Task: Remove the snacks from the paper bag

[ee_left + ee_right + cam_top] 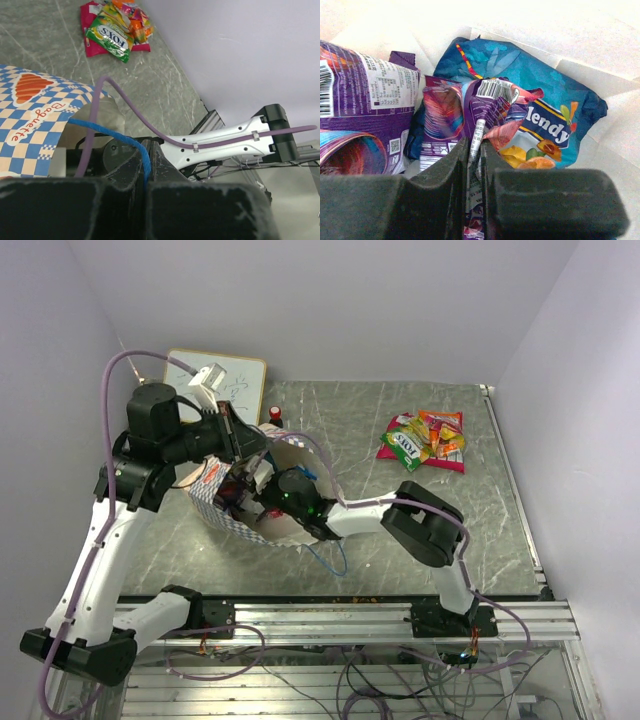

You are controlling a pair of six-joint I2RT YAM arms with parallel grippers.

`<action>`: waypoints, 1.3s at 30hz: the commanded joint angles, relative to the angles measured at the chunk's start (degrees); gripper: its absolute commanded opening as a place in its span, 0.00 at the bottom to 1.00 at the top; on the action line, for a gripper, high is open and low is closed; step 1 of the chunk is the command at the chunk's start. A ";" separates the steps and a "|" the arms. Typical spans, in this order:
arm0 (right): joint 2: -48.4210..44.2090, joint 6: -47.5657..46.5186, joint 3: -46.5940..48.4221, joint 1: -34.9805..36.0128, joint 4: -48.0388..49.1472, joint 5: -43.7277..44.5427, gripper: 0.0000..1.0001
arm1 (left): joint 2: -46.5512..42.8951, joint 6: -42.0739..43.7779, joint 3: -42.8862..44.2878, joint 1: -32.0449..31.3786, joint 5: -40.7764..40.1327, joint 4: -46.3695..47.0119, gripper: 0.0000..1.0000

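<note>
- The second blue cord handle (330, 558) lies loose on the tabletop (420, 560), just on the near side of the paper bag (212, 506).
- The paper bag lies on its side at the left of the tabletop, with its checkered band toward the left arm and its mouth toward the right arm.
- The left fingers (146, 150) are closed tight on the bag's other blue cord handle (100, 129), which runs up between them at the bag's edge.
- The right fingers (474, 149) are deep inside the bag, pinched almost together on a fold of a crumpled purple packet (492, 97).
- Just left of it, inside the bag, lies a second purple packet (365, 100), with its barcode and print showing.
- Behind both, against the bag's cream inner wall (535, 30), rests a larger blue packet (555, 95), touching the pinched one.
- Well apart, at the far right of the tabletop, a small heap of snacks (425, 440) lies outside the bag: a green Fox's packet (405, 444) on a pink-red packet (388, 453), with orange-yellow ones beside.
- Farthest back on the left, a framed whiteboard (240, 380) leans at the wall, with a small red-and-black knob (275, 417) just beside it.
</note>
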 commanded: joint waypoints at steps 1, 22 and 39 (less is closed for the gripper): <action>-5.88 -0.17 -1.97 -0.79 -1.38 -0.66 0.08 | -2.54 -1.45 -0.22 -0.76 -3.14 0.63 0.07; -34.84 2.14 -15.98 -0.84 -12.86 -0.66 0.00 | -3.61 -6.67 -5.30 -0.71 -10.69 4.26 0.07; -58.16 -9.19 -14.52 -0.93 -25.98 24.67 0.00 | -0.75 -9.45 -8.17 -0.76 -11.48 8.77 0.07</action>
